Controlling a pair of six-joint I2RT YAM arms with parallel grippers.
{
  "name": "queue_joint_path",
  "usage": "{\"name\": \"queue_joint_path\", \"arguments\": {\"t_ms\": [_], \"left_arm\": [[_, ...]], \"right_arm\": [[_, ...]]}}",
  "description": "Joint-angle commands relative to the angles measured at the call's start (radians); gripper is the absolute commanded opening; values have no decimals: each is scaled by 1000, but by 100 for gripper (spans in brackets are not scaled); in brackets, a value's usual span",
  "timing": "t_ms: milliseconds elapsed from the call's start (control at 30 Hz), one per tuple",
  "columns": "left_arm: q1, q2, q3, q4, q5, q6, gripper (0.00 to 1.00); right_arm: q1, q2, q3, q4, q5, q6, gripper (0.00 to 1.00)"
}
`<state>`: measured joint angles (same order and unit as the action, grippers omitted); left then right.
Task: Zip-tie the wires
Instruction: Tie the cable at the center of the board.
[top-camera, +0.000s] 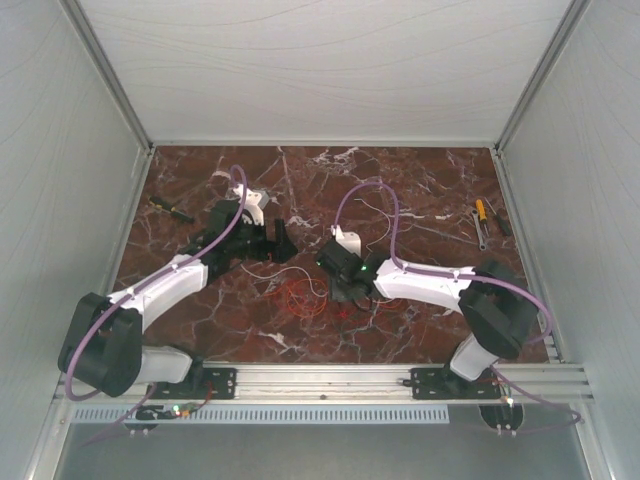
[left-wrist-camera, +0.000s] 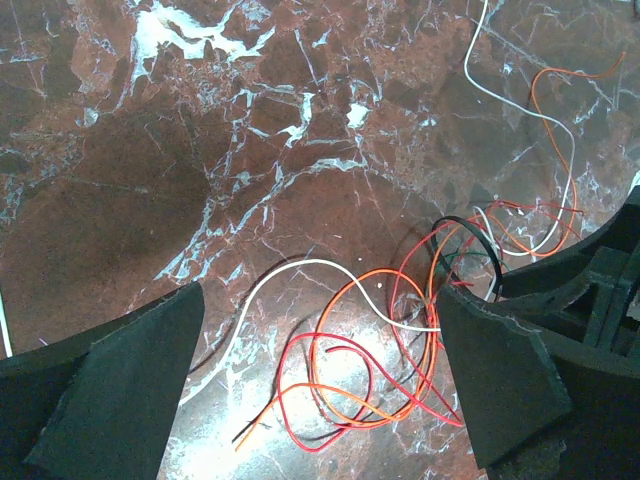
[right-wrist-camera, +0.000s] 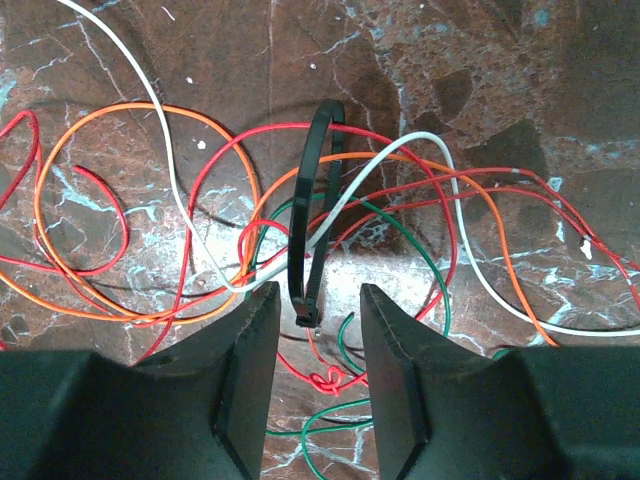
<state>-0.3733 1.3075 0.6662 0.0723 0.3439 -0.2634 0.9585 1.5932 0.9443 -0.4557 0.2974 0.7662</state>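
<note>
Here, both arms low over wires (right-wrist-camera: 350, 195); left tool (left-wrist-camera: 318, 300) open, right tool (right-wrist-camera: 318, 295) open astride zip tie (right-wrist-camera: 298, 210).

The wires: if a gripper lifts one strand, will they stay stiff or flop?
Probably floppy: the wires lie flat in loose curved loops. They would likely drag each other, since red, orange and white strands cross. The zip tie looks springier, holding its own arch.

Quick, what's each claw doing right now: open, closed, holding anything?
Left claw: open, holding nothing.
Right claw: open; the end of the zip tie sits in the gap, not clamped.
</note>
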Motion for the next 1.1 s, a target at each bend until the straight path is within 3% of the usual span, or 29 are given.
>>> {"name": "queue_joint_path", "arguments": {"t_ms": [0, 1067], "left_arm": [[1, -19, 11, 38, 3, 15, 100], [1, -11, 13, 33, 36, 27, 100]], "right_arm": [[8, 24, 30, -13, 17, 27, 34], [8, 67, 78, -79, 34, 67, 0]]}}
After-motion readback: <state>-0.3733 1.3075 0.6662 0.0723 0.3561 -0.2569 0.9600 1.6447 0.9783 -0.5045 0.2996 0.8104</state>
